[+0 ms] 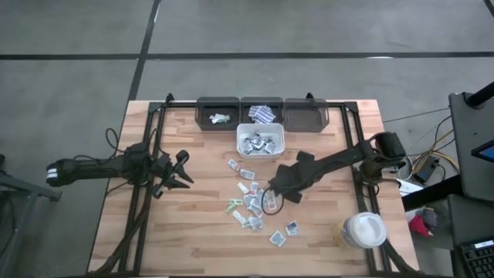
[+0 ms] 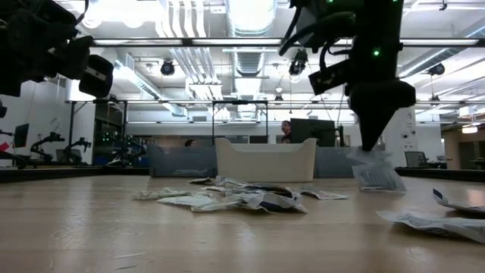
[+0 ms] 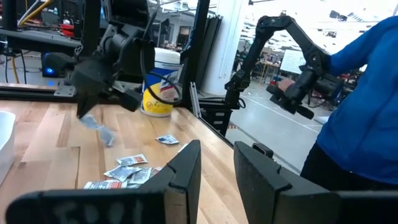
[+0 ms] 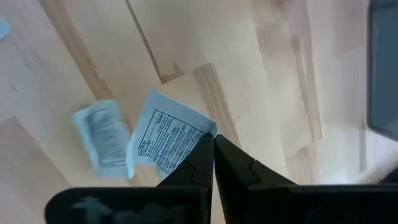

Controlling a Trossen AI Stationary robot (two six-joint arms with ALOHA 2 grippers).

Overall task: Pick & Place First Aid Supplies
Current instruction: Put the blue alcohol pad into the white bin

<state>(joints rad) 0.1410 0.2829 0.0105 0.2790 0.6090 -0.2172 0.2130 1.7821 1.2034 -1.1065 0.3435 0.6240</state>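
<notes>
1. At the left of the high view we see the left gripper [image 1: 184,171] held over the pale wooden slatted table [image 1: 193,239], its two dark fingers [image 3: 186,165] spread with nothing between them.
2. In the middle of that view, below a white rectangular plastic bin [image 1: 261,141], small flat white sachets with blue-grey print [image 1: 248,202] lie scattered, a few greenish.
3. The right gripper [image 4: 213,146], right of centre over the scatter, is pressed together on a corner of one white square paper sachet [image 4: 166,140]; its blue-grey text block is too small for us to read. A second sachet [image 4: 101,137] lies flat on the table near it.
4. At the lower right stands a white round lidded tub [image 1: 363,229] with a yellow and blue label whose words we cannot read.
</notes>
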